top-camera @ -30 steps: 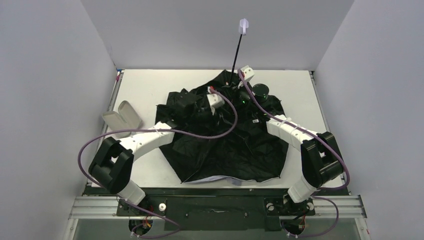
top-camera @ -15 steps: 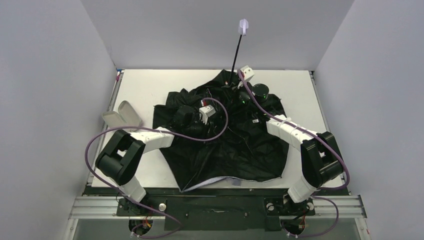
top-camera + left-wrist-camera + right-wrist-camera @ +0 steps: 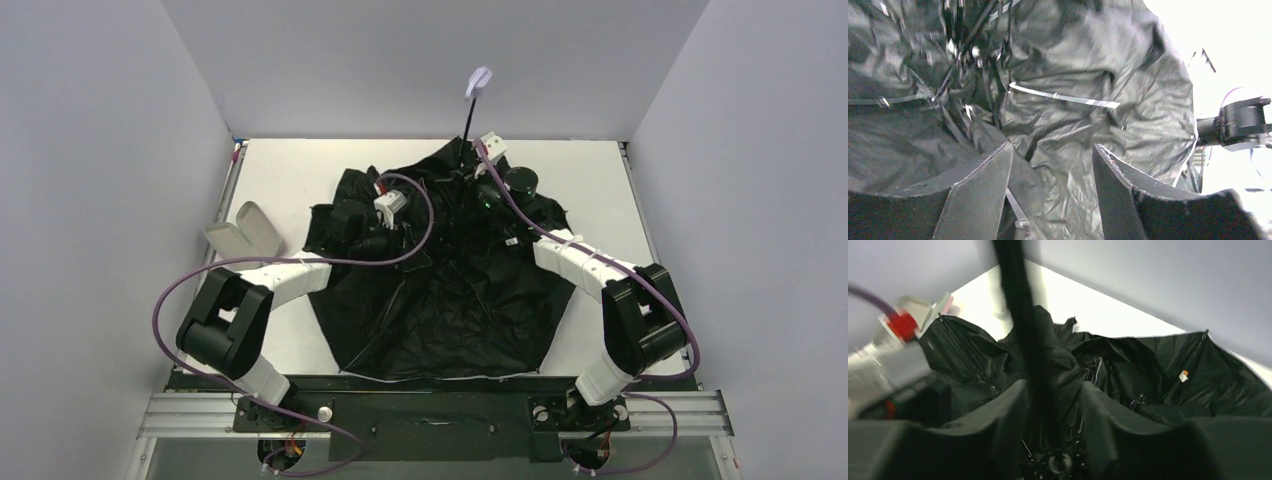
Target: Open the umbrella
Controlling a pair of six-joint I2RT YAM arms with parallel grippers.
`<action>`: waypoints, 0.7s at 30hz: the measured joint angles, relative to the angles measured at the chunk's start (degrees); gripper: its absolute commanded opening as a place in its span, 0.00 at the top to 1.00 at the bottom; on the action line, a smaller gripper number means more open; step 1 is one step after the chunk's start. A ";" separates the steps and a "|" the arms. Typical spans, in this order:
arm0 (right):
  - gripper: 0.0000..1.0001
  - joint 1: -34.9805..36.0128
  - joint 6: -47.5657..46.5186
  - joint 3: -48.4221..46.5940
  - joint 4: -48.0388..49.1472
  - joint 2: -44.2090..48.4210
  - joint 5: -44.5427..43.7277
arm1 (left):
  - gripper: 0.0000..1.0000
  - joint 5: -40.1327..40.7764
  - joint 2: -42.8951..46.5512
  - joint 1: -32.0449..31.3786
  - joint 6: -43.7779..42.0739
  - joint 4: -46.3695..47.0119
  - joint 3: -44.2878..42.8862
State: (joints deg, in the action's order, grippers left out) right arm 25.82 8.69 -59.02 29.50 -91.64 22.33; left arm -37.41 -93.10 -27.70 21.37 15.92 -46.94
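Your umbrella (image 3: 450, 300) is mostly spread but crumpled at ten o'clock; your left gripper (image 3: 1052, 146) is let go, and I cannot tell if the right gripper (image 3: 1052, 385) squeezes the shaft (image 3: 1018, 300).

Your left gripper (image 3: 1053, 150) has its fingers (image 3: 983, 190) well apart; your right gripper (image 3: 1052, 385), reaching farther from the arm bases (image 3: 600, 385), is slightly parted.

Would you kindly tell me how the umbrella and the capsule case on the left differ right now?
The umbrella shows its black inner fabric; the case is pale pink-beige. The umbrella spreads over much of the table; the case is small, near the left edge. The umbrella's shaft rises with its lilac handle on top; the case lies low. Both rest on the white table.
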 measured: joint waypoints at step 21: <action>0.77 -9.29 10.05 1.84 -21.40 9.77 5.88 | 0.50 6.25 -4.61 7.98 6.08 3.98 -9.49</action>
State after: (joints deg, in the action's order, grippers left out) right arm 16.53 18.74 -57.19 8.10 -81.87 28.21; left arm -31.16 -97.71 -19.73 27.44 19.90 -56.42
